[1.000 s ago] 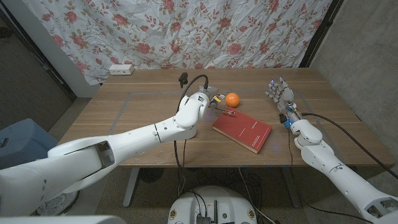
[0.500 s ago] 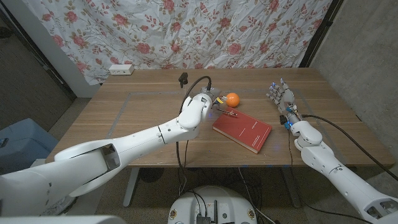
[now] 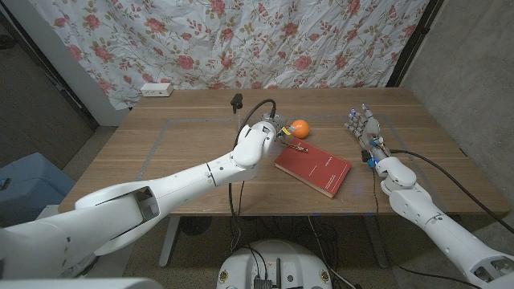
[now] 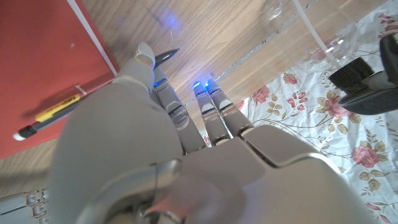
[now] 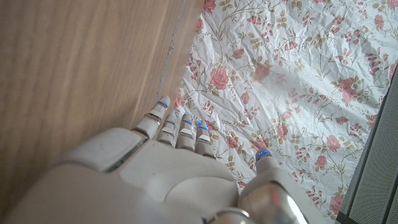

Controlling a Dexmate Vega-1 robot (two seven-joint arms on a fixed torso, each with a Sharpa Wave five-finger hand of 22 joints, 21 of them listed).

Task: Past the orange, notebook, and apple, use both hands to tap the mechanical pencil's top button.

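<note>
The mechanical pencil (image 3: 294,144) is held diagonally over the red notebook's (image 3: 314,168) corner, in the left hand (image 3: 275,127); the right hand (image 3: 363,122) is spread, well apart.

Wooden table (image 3: 161,152) with orange (image 3: 299,127) and red notebook (image 3: 314,168).

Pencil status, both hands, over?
Left hand partly closed on pencil, over notebook. Right hand open, far off. Orange close by.
</note>
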